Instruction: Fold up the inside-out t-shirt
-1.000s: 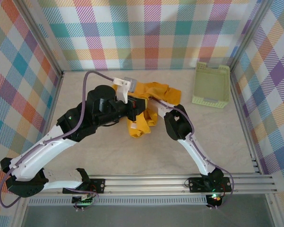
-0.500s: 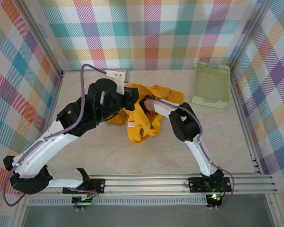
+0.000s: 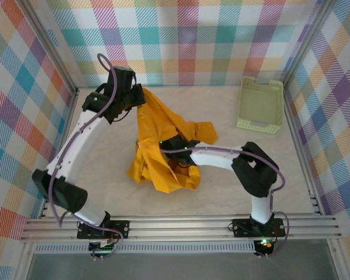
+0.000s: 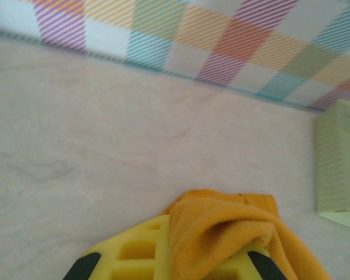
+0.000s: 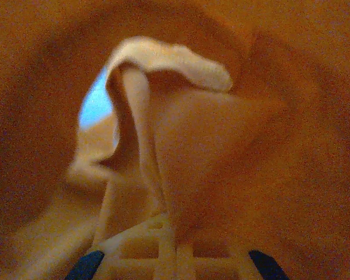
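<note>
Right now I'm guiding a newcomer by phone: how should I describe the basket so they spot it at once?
Go to the far right corner of the table, where the checked walls meet. The basket lies there by itself. It is pale green plastic with perforated sides, standing apart from the soft yellow shirt mid-table.

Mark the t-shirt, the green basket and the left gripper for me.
t-shirt (image 3: 160,131), top view, on the middle of the draped fabric.
green basket (image 3: 260,104), top view, on its bare inside.
left gripper (image 3: 139,97), top view, between its fingertips, shut on the shirt's upper edge.
</note>
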Action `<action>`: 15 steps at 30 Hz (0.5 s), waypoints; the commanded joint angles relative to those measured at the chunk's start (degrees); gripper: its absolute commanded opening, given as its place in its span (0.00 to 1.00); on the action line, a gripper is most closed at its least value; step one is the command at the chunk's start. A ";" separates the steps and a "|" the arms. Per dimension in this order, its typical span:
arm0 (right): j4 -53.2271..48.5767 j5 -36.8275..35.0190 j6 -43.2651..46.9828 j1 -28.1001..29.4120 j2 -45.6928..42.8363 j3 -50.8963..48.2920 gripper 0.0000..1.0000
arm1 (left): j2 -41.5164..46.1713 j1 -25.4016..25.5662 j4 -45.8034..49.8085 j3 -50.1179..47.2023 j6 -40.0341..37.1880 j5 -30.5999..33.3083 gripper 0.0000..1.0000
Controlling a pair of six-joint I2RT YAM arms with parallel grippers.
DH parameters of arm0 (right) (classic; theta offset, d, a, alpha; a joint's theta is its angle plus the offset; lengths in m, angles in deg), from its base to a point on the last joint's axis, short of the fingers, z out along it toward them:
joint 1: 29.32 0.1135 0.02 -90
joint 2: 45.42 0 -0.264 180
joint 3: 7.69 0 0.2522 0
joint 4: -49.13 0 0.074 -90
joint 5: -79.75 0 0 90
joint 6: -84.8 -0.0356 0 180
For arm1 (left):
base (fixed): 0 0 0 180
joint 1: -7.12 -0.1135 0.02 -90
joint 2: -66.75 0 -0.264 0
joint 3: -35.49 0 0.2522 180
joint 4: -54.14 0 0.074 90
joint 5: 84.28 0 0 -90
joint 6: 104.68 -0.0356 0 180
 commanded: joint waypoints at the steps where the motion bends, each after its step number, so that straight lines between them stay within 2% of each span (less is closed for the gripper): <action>1: 9.47 -1.16 3.49 1.49 -7.84 -5.61 0.00 | -4.85 -5.23 2.69 1.04 1.18 -1.18 0.00; 4: 11.42 -3.73 2.81 2.03 -13.23 -10.10 0.00 | -8.99 -8.96 3.08 -1.30 1.97 -0.98 0.00; 8: 14.51 -3.69 4.35 2.02 -18.93 -14.19 0.00 | -12.42 -11.18 1.28 -6.10 2.46 0.21 0.00; 11: 16.38 0.66 6.11 2.01 -22.69 -15.16 0.00 | -17.49 -11.13 2.73 -6.17 2.07 -0.02 0.00; 15: 19.30 9.87 8.04 1.99 -27.78 -15.89 0.00 | -25.59 -11.17 5.65 -4.35 1.75 -0.91 0.00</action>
